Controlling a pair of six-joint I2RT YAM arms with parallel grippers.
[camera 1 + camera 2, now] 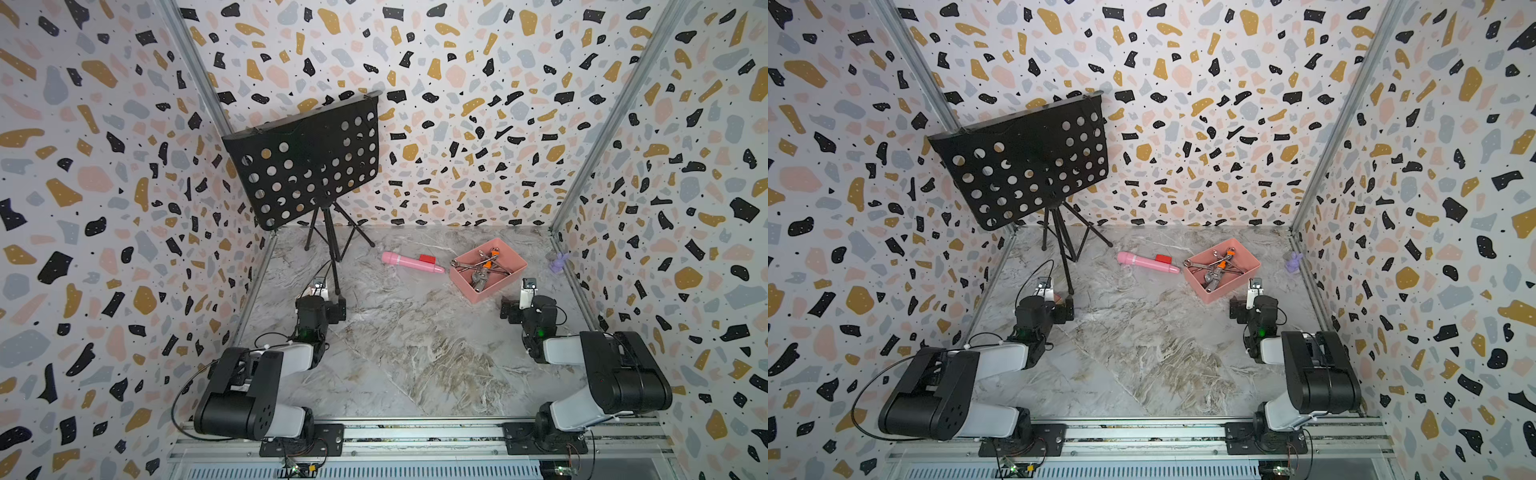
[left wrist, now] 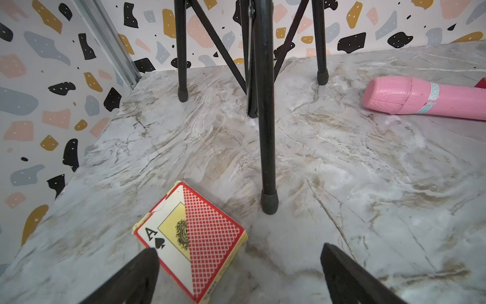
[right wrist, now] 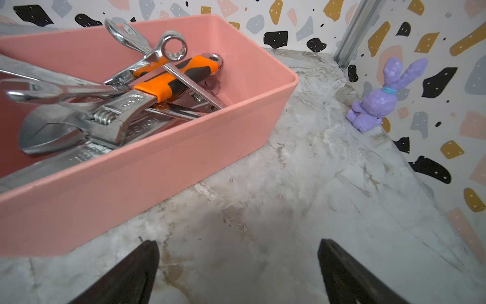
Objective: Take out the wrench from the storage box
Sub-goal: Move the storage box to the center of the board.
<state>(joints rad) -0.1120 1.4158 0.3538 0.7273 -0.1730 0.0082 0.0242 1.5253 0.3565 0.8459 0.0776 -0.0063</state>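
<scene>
Pink box (image 1: 505, 284) far right: orange-handled wrench (image 3: 168, 85) lies inside on a pile of other wrenches (image 3: 171, 48). Right claw (image 3: 236, 242) just on the near side of it, jaws spread wide, nothing between them. Left claw (image 2: 238, 247) near left, equally wide, empty, card pack (image 2: 200, 237) beside one finger (image 2: 142, 273).

Bright, even, soft-shadowed light; wide-angle edges bend, wrist views' near foreground blurs.
</scene>
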